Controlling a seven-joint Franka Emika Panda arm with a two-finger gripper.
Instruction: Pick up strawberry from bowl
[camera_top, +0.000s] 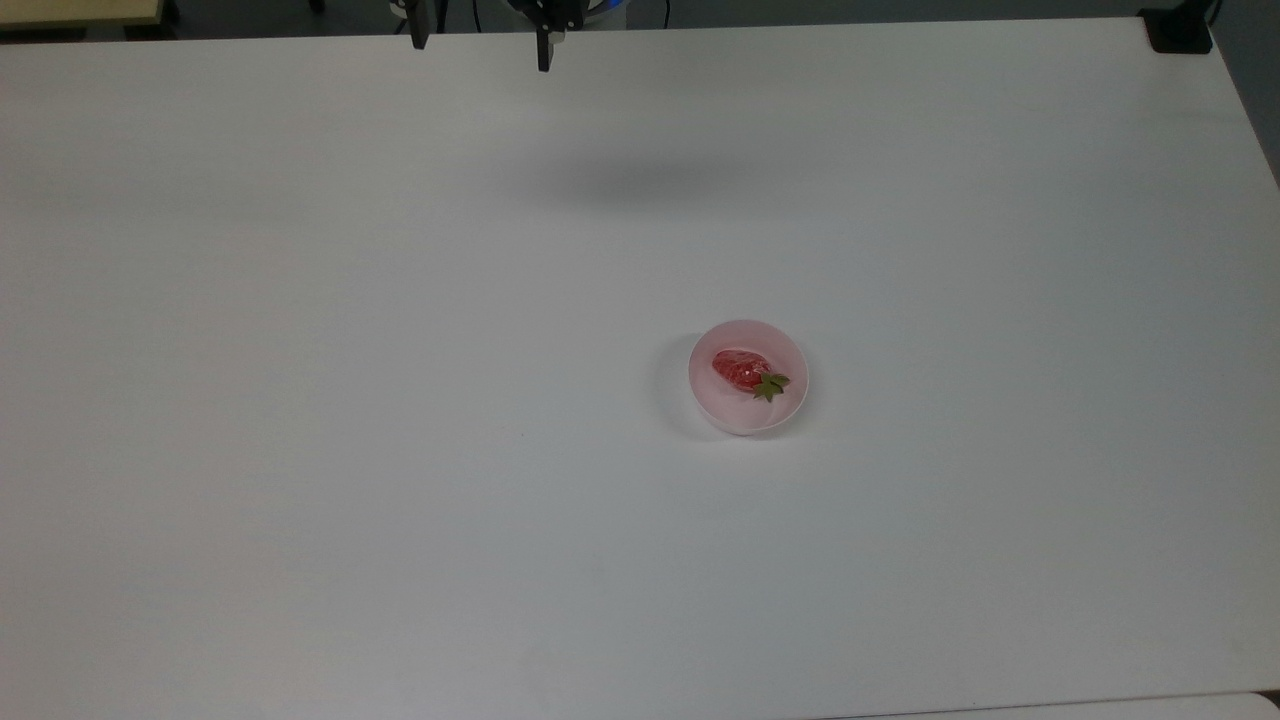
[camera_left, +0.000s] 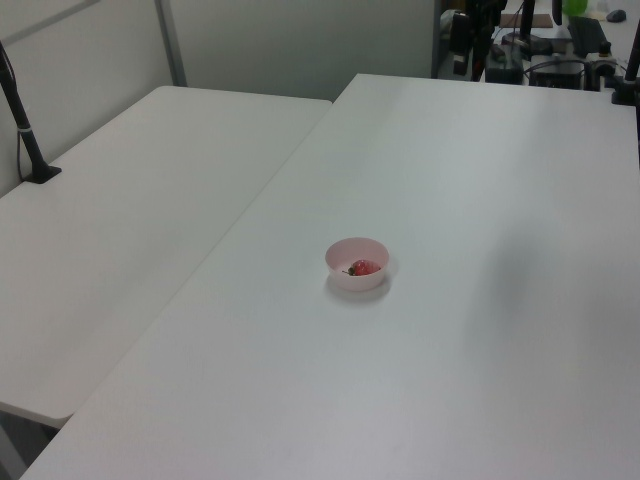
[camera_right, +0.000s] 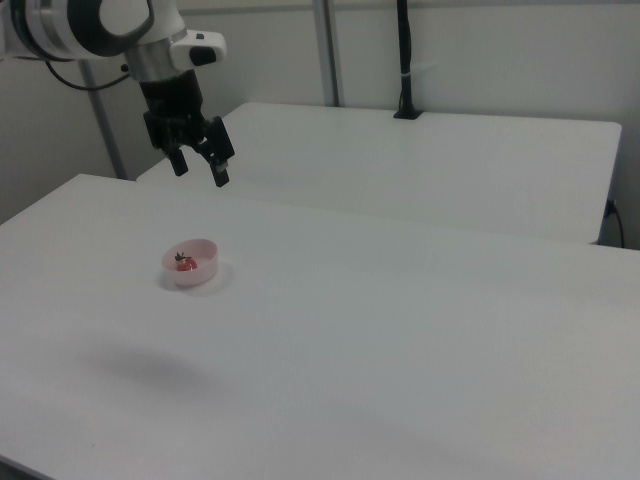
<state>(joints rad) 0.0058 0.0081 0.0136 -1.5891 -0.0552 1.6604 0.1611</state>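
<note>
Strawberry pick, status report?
Hand open, high above table. Glossy red toy strawberry lying in pale pink round bowl, untouched. Nothing in the way.

The white arm (camera_right: 90, 25) reaches in from the right view's upper left, its black wrist pointing down. The claw (camera_right: 200, 165) hangs high in the air, its two dark fingers (camera_right: 219, 165) spread wide apart, holding nothing.

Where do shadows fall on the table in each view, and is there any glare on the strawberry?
Top view: a soft dark patch on the table near the far edge, below the gripper; a faint shadow left of the bowl; the strawberry shows small glossy highlights. Left view: a dim smudge right of the bowl. Right view: a blurred shadow in front of the bowl, gripper raised above.
</note>
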